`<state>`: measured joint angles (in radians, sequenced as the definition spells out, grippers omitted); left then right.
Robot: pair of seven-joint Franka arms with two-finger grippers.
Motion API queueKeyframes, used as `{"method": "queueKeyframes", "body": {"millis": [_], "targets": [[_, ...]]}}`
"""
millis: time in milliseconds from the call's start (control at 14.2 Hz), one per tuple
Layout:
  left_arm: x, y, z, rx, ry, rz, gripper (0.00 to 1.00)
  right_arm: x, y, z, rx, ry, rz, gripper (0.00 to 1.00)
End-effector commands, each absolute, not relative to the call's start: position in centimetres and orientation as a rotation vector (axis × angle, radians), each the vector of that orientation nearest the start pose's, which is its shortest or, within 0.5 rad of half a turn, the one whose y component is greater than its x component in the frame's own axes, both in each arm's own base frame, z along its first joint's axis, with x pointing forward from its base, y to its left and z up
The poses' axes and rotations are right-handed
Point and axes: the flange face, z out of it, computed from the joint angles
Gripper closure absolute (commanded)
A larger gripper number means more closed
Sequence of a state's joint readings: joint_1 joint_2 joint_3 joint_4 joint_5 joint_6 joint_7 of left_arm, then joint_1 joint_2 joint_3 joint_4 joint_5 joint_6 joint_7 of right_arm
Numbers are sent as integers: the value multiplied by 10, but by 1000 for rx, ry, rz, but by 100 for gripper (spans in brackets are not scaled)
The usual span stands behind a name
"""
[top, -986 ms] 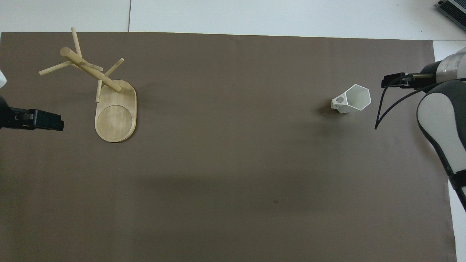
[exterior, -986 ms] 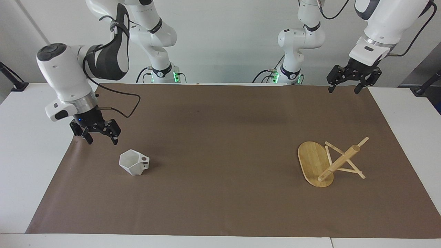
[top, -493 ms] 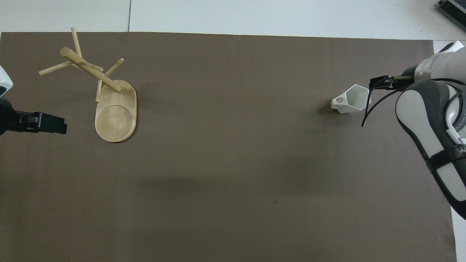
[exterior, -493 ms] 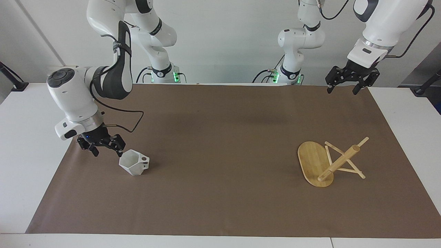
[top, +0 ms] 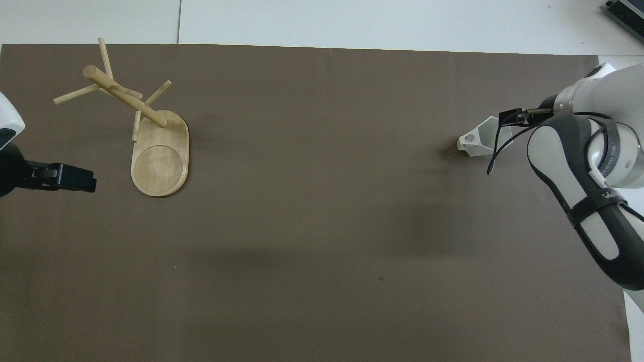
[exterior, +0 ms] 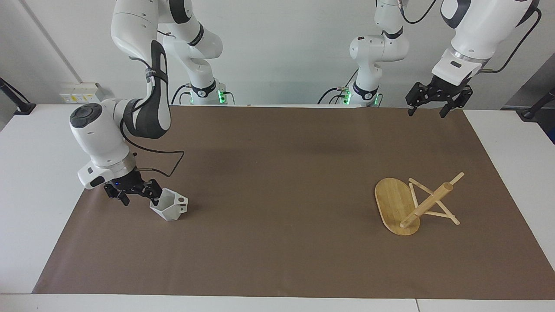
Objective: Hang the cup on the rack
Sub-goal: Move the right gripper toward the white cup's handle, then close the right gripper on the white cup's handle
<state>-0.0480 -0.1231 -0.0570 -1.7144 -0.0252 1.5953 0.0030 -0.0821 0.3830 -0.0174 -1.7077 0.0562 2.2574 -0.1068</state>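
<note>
While upright on brown mat (exterior: 277, 242), cup (exterior: 170, 206) straddled by right gripper (exterior: 138, 198) open jaws

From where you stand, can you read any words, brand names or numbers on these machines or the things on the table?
"W": a single white letter on the dark band of the right arm, overhead view; whatever follows is cut off.
Cup: no text.
Rack: no text.
Brown mat: no text.
Nothing else is readable.

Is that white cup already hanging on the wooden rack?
No, the cup sits on the brown mat, well apart from the rack.
</note>
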Motion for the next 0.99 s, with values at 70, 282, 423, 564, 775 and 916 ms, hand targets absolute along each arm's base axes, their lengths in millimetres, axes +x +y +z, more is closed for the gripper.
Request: {"method": "queueKeyframes", "body": {"millis": [70, 282, 423, 564, 775, 916], "targets": [[505, -60, 623, -3165, 153, -2, 0, 670, -56, 381, -3099, -13, -271, 0], [504, -60, 621, -3164, 155, 12, 0, 670, -56, 381, -3113, -86, -271, 0], [503, -61, 621, -3163, 163, 22, 0, 670, -56, 380, -3137, -171, -271, 0], [503, -61, 621, -3163, 163, 20, 0, 668, -56, 377, -3137, -171, -261, 1], [505, -60, 622, -3164, 175, -5, 0, 667, -55, 372, -3135, -163, -245, 5], [507, -60, 624, -3164, 182, -32, 0, 666, -53, 371, -3130, -142, -240, 12]]}}
